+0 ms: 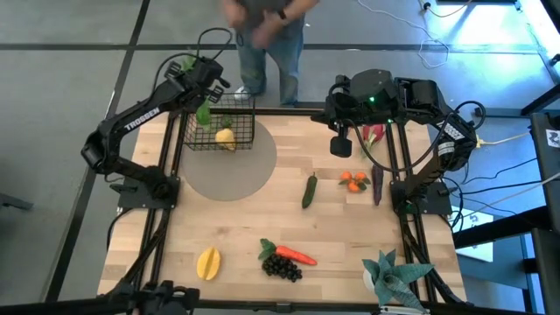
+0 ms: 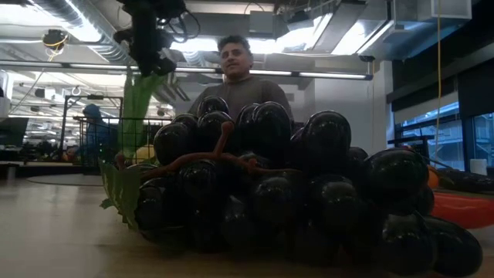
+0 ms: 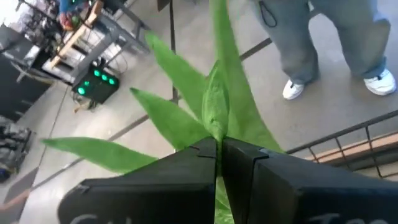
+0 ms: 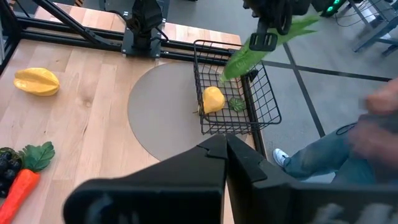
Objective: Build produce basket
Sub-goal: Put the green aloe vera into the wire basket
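High view: left pincer (image 1: 203, 103) grips leek (image 1: 202, 114) above basket (image 1: 219, 133); right pincer (image 1: 340, 144) closed, empty.

In the low view the grapes (image 2: 293, 193) fill most of the frame and hide nearly all the table behind them. The person (image 1: 262, 35) at the high view's upper centre is blurred and cut by the top edge. The plant (image 1: 394, 276) runs off the bottom edge.
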